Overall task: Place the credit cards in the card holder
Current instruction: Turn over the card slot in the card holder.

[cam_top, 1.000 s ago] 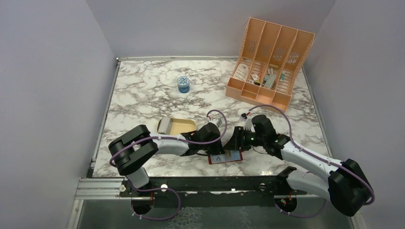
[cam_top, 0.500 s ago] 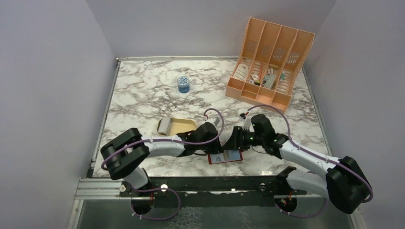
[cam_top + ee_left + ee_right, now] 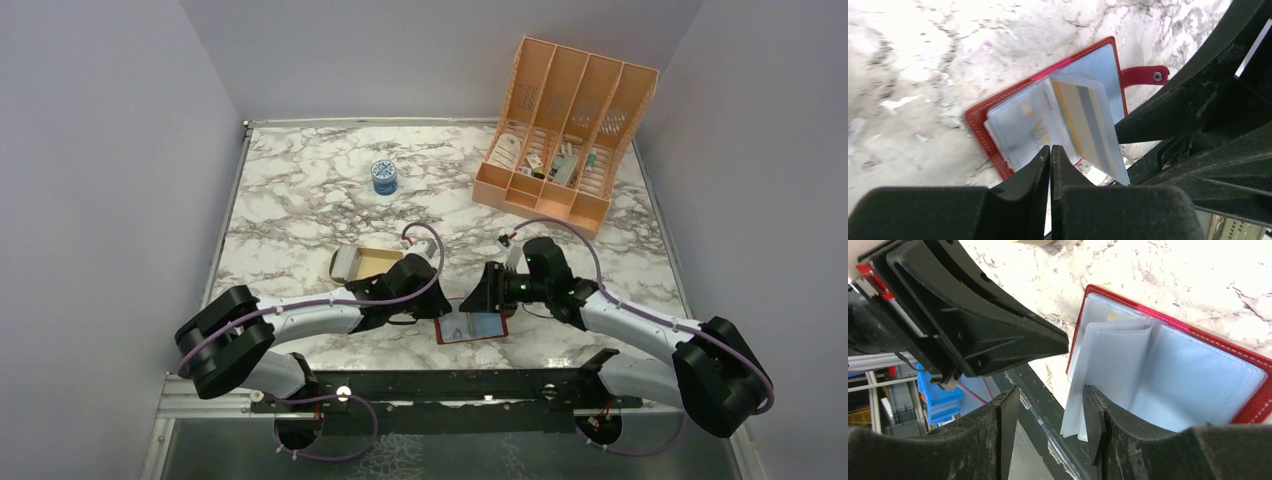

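The card holder [image 3: 474, 329] lies open near the table's front edge, dark red with pale blue pockets [image 3: 1168, 375]. In the left wrist view one pocket holds a card with a yellow and grey stripe [image 3: 1082, 119], and another holds a card with pale lettering [image 3: 1035, 120]. My left gripper [image 3: 437, 308] is shut and empty, its tips [image 3: 1050, 148] over the holder's back-left corner. My right gripper [image 3: 1048, 402] stands open over the holder's left side, with loose pocket leaves [image 3: 1075, 415] resting against the inner face of one finger [image 3: 1093, 410]. A greyish stack of credit cards [image 3: 347, 263] sits in a tan tray [image 3: 380, 258].
A peach slotted organizer [image 3: 565, 120] with small items stands at the back right. A small blue tin [image 3: 384, 176] is at the back centre. The tan tray is partly covered by my left arm. The holder lies close to the table's front edge [image 3: 400, 372].
My left gripper has drawn back to the left, still over the holder's back-left corner, and more of the holder shows. My right gripper has shifted slightly left and is still open.
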